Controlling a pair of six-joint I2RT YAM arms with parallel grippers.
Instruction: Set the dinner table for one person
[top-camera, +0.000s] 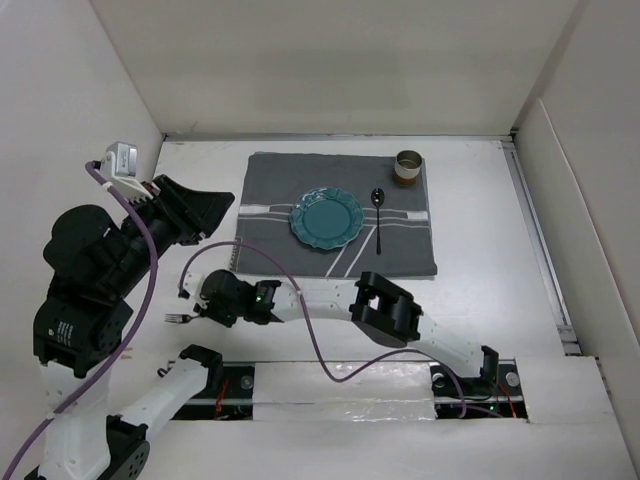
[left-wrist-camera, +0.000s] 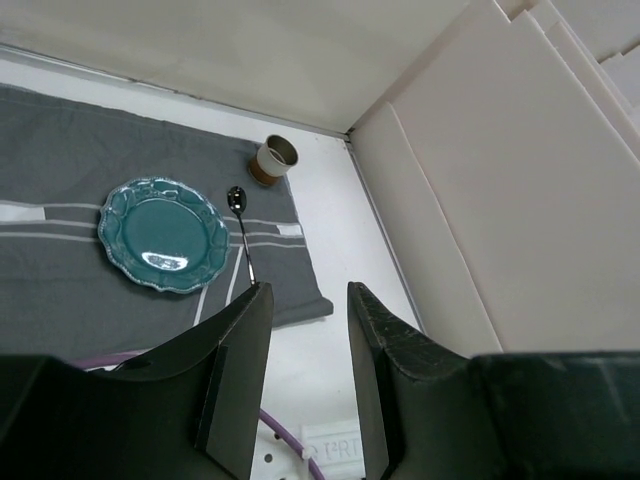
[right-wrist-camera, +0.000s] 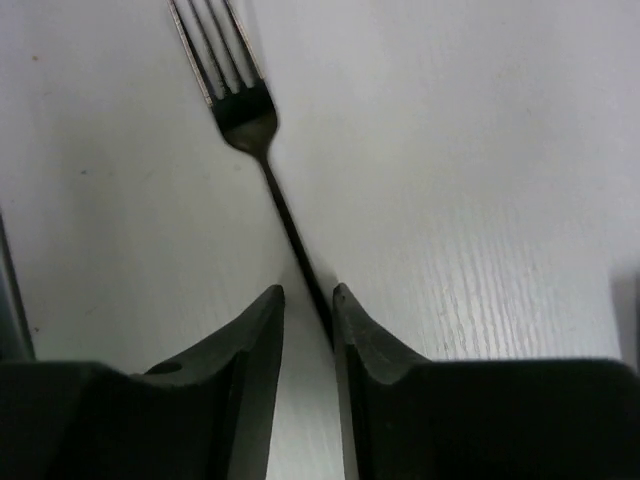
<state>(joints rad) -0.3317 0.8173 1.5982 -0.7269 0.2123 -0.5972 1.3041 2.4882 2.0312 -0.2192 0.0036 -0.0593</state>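
Loosely, fork within right hand

A robot lab test cell: plain white panels wall the dinner table along its far, left and right edges; a taped mounting rail lines the near edge, a purple cable trailing there

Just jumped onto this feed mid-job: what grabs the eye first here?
The teal plate at the middle of the grey striped mat stands out, with a spoon just to its right and a cup at the mat's far right corner. Off the mat, on the near left of the white table, the right gripper straddles a fork handle. Whether the handle is clamped is unclear.
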